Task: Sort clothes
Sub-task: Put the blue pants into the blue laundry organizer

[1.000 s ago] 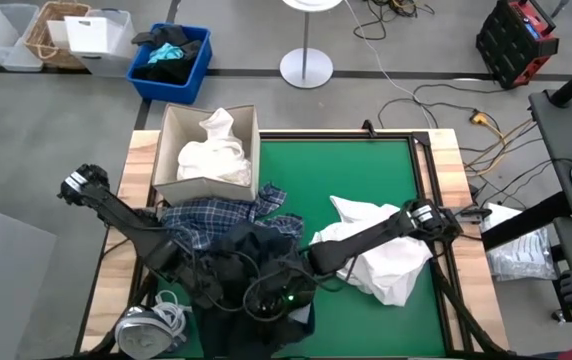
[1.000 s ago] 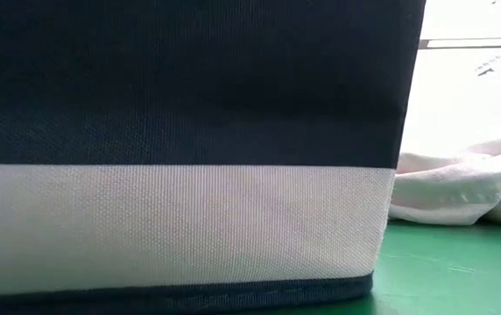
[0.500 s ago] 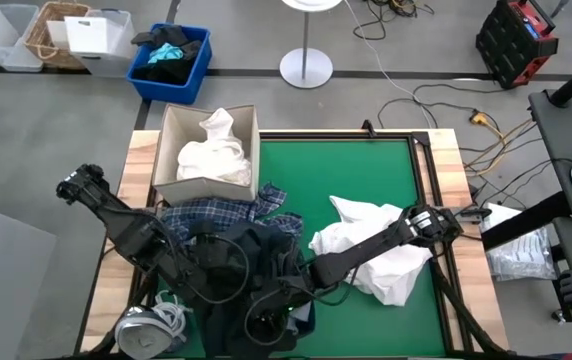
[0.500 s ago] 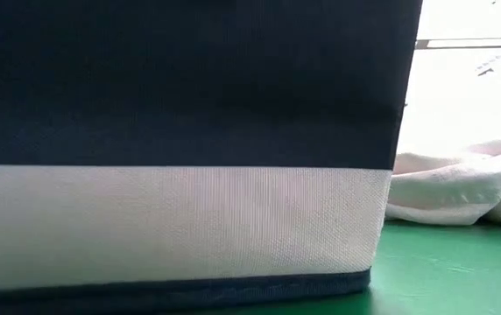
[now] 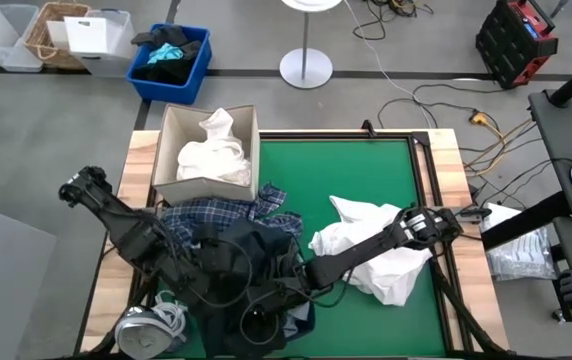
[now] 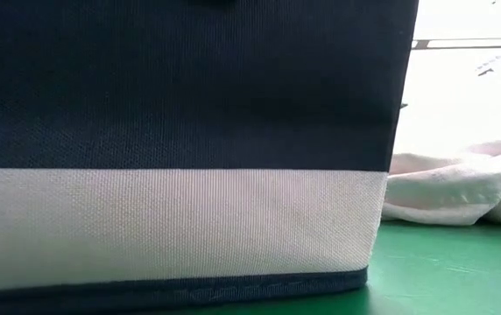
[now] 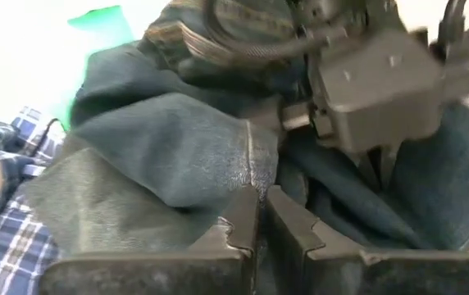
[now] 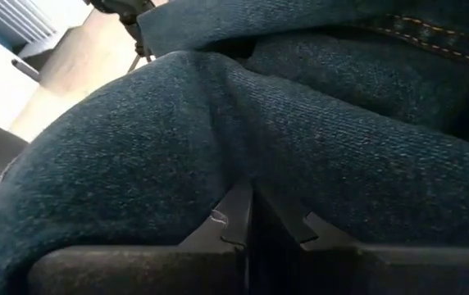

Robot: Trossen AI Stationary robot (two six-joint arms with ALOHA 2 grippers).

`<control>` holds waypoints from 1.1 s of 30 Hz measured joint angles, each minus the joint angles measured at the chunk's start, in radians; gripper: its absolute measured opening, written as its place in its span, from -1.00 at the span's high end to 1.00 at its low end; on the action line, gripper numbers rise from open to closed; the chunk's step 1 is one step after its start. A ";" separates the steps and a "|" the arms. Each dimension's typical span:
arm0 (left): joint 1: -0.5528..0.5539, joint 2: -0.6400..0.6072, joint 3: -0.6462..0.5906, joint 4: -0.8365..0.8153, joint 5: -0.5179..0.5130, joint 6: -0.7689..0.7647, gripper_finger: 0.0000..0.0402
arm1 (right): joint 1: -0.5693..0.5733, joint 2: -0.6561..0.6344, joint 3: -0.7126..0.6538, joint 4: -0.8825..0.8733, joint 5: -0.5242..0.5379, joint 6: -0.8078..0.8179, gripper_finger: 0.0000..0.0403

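High view shows you both grippers pinching the dark jeans (image 5: 251, 262) at the table's near edge: left gripper (image 7: 258, 215), right gripper (image 8: 249, 215). Plaid shirt (image 5: 206, 215) lies alongside. A cardboard box (image 5: 171, 130) holds white shirts (image 5: 212, 155); navy fabric (image 6: 180, 79) blocks your low view.

Shirt (image 5: 213, 152) in box (image 5: 171, 124), behind clothes pile (image 5: 234, 255).

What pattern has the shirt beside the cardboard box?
The shirt has a blue-white plaid, best seen in the left wrist view.
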 joint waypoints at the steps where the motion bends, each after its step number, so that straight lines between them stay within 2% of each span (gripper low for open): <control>1: -0.006 0.009 -0.002 0.001 0.000 0.001 1.00 | 0.000 -0.006 -0.001 0.001 0.000 -0.003 0.94; 8: -0.062 0.055 -0.003 0.000 -0.014 -0.016 1.00 | -0.001 -0.165 -0.005 -0.038 0.012 -0.102 0.94; 11: -0.089 0.075 -0.003 0.000 -0.054 -0.059 1.00 | -0.002 -0.222 -0.007 -0.063 0.027 -0.138 0.94; 19: -0.123 0.160 -0.003 0.041 -0.096 -0.113 1.00 | -0.004 -0.360 -0.005 -0.181 0.094 -0.151 0.94; 23: -0.122 0.214 -0.003 0.073 -0.100 -0.089 1.00 | -0.005 -0.397 -0.004 -0.189 0.118 -0.154 0.94; 29: -0.122 0.255 -0.003 0.120 -0.100 -0.096 1.00 | -0.031 -0.428 -0.004 -0.184 0.285 -0.184 0.94; 33: -0.122 0.256 0.008 0.156 -0.096 -0.107 1.00 | -0.080 -0.394 -0.029 -0.173 0.290 -0.185 0.94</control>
